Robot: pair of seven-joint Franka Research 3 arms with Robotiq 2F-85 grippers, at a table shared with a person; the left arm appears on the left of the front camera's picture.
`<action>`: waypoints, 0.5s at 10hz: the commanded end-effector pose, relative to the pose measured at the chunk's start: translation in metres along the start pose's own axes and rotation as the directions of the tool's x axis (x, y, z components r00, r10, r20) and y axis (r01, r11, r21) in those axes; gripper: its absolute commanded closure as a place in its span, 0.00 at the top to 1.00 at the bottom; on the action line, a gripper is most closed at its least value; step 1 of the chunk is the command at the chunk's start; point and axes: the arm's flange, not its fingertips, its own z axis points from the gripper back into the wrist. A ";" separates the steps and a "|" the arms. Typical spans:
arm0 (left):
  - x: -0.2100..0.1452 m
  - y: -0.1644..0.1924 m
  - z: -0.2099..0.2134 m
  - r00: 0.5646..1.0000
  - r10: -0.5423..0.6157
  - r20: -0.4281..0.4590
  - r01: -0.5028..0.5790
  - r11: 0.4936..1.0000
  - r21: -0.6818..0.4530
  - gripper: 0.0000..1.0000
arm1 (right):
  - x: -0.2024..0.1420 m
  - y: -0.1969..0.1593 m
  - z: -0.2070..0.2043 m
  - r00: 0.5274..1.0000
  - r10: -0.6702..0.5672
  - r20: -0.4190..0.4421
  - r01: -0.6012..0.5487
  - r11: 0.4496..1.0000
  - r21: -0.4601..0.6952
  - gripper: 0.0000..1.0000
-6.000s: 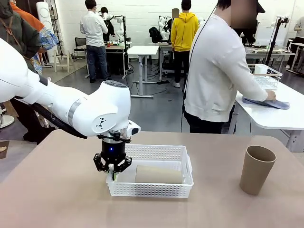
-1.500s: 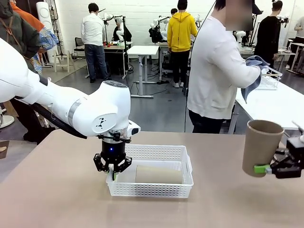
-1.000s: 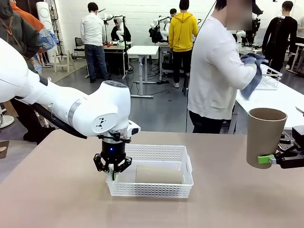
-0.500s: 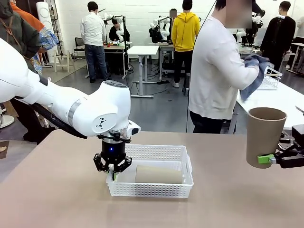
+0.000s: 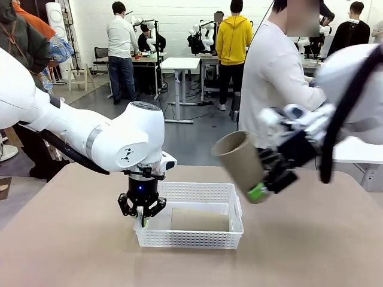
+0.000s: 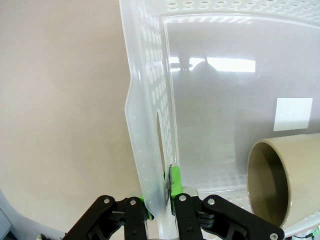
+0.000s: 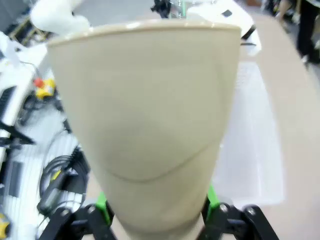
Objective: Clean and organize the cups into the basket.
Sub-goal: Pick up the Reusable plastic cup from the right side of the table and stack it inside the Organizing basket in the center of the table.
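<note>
The white perforated basket (image 5: 197,192) sits mid-table with one kraft-brown cup (image 5: 200,219) lying on its side inside. My left gripper (image 5: 142,210) is shut on the basket's left side wall (image 6: 150,125), which is pinched between the green pads; in the left wrist view the lying cup's (image 6: 280,185) open mouth faces the camera. My right gripper (image 5: 265,184) is shut on a second brown cup (image 5: 239,158), held in the air above the basket's right end and tilted with its mouth to the upper left. In the right wrist view this cup (image 7: 150,115) sits between the green pads (image 7: 102,205).
A person in a white top (image 5: 269,89) stands just beyond the far table edge, behind my right arm. The tan tabletop (image 5: 72,251) lies bare left and front of the basket. Other people and tables stand farther back.
My right arm has swung in from the right edge toward the basket, carrying the brown cup leftward and tilting it from upright. The left gripper and basket have stayed put.
</note>
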 end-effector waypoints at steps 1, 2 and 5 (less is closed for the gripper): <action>-0.001 -0.003 -0.001 1.000 0.021 -0.002 -0.021 1.000 0.002 0.00 | 0.009 -0.059 -0.028 0.979 -0.049 -0.196 0.068 0.994 0.091 0.79; -0.001 -0.003 -0.001 1.000 0.021 -0.002 -0.021 1.000 0.002 0.00 | 0.020 -0.068 -0.049 0.966 -0.046 -0.256 0.080 0.989 0.123 0.79; -0.001 -0.003 -0.001 1.000 0.021 -0.002 -0.021 1.000 0.002 0.00 | 0.037 -0.081 -0.079 0.944 -0.031 -0.329 0.081 0.987 0.140 0.79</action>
